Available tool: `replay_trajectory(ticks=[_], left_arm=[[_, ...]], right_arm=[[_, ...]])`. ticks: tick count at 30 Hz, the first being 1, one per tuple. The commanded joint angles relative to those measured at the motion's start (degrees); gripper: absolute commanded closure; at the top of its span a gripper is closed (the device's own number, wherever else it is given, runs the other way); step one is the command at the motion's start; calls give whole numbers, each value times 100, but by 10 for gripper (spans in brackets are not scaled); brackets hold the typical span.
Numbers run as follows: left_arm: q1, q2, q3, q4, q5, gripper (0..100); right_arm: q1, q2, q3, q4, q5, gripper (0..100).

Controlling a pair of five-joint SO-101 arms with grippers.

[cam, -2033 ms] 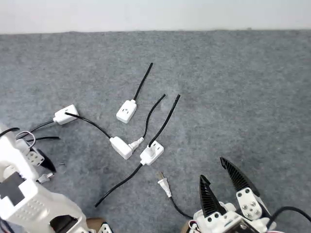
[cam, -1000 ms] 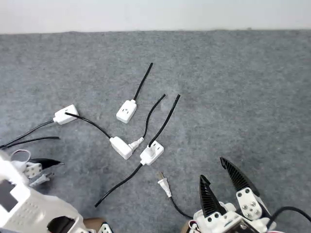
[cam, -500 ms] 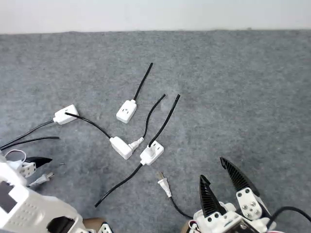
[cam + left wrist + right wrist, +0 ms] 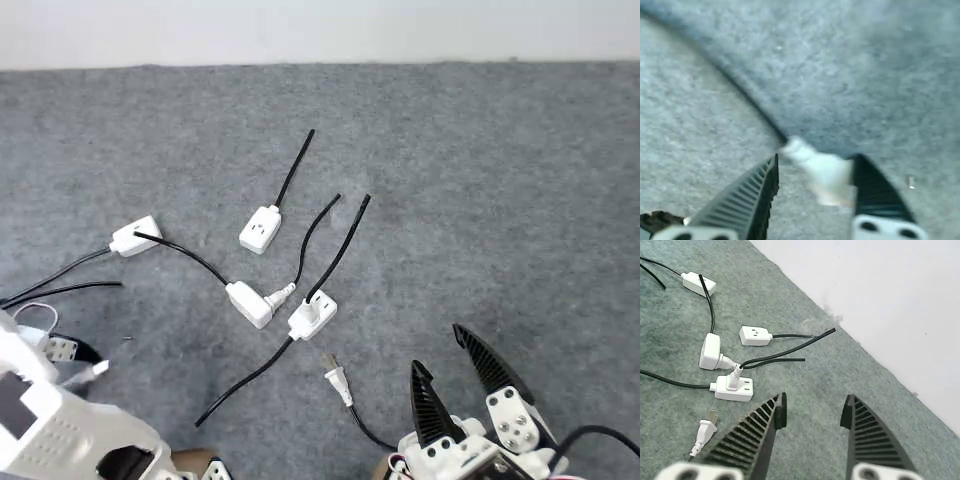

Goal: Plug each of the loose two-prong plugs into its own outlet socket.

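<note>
**A:** Counted the sockets?

**B:** Counted four, all white, on the grey carpet (image 4: pixel 520 200). All out beyond the right gripper (image 4: pixel 438 347), off toward the left arm's side of it. Nearest to it, the near socket (image 4: pixel 312 315), with a plug seated in it. Just past that, the second socket (image 4: pixel 248 303), also filled. Farther out, the free socket (image 4: pixel 260 229), face bare. Farthest from the right gripper and closest of the four to the left gripper (image 4: pixel 816 160), the end socket (image 4: pixel 135 237), with a black cord's end lying across it.

**A:** And plugs?

**B:** Four again, two-prong. Two seated, as said. Two loose. First, the near loose plug (image 4: pixel 336 380): flat on the carpet, just beside the right gripper's fingertip on the side toward the left arm, not touching it. Second, the far loose plug (image 4: pixel 822 172): down between the left gripper's fingers (image 4: pixel 875 195), up against one of them, with a gap to the other. Trails a black cord away from the gripper.

**A:** Grippers?

**B:** Two. Right: about half open, nothing between the fingers, pointing out over the carpet toward the sockets. Left: parted too, straddling its plug rather than clamped on it.
</note>
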Motion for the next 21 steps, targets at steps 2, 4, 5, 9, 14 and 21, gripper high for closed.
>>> replay_trajectory(ticks=[2, 4, 5, 9, 14, 21], left_arm=[[-26, -35, -13, -334, 79, 979], [-26, -35, 13, -334, 79, 979], [-26, -35, 13, -334, 79, 979], [-26, -35, 13, -334, 79, 981], [18, -35, -4, -308, 62, 988], [352, -97, -374, 0, -26, 988]], right_arm=[[40, 163, 18, 171, 62, 808], [40, 163, 18, 171, 62, 808], [40, 163, 18, 171, 62, 808], [40, 163, 18, 171, 62, 808], [40, 163, 18, 171, 62, 808], [40, 163, 18, 171, 62, 808]])
